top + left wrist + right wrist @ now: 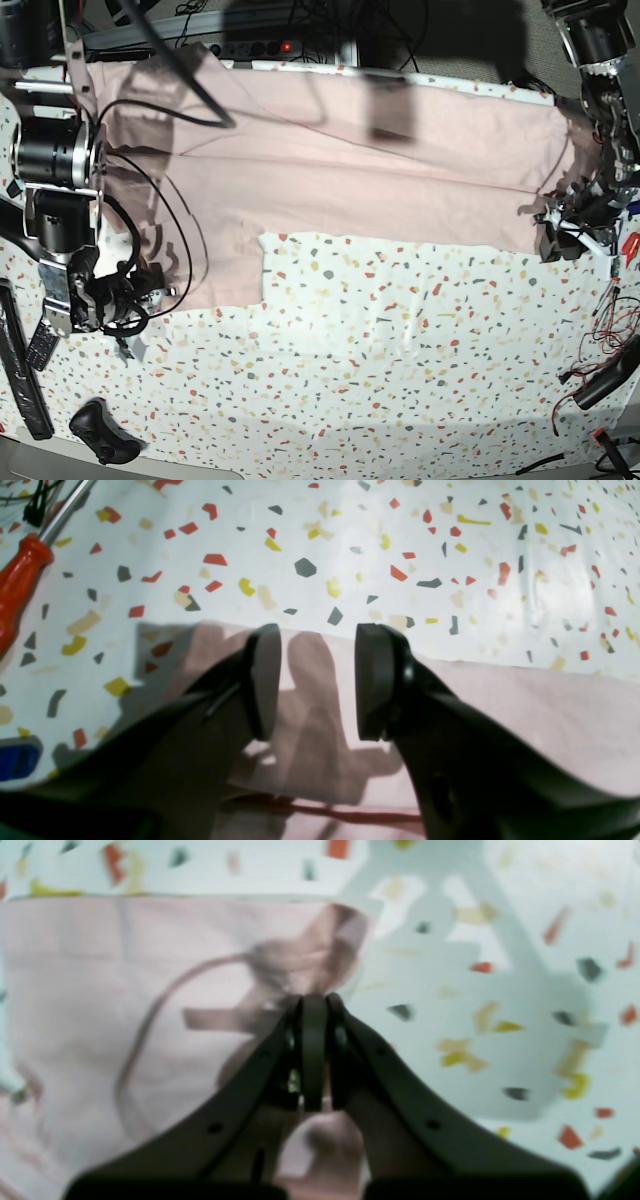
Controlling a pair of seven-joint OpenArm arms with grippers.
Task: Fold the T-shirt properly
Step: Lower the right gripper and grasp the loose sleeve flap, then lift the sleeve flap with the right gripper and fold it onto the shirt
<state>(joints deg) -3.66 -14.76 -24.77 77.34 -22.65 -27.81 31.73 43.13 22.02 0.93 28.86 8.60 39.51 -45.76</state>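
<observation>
The pale pink T-shirt (380, 170) lies spread flat across the far half of the table, plain side up, with one flap reaching toward the front at the left. In the base view my right gripper (140, 300) sits at that flap's lower left corner. The right wrist view shows that gripper (314, 1005) shut on a bunched edge of the T-shirt (100, 990). My left gripper (560, 235) is at the shirt's right end. In the left wrist view the left gripper (320, 680) stands open just above the T-shirt (525, 715), close to its edge, with nothing between its fingers (265, 680).
The speckled tablecloth (380, 340) covers the table. A red-handled screwdriver (20, 575) lies beside the left gripper, and loose wires (605, 330) trail at the right edge. A black remote (40, 345) and a black object (100, 432) lie at the front left.
</observation>
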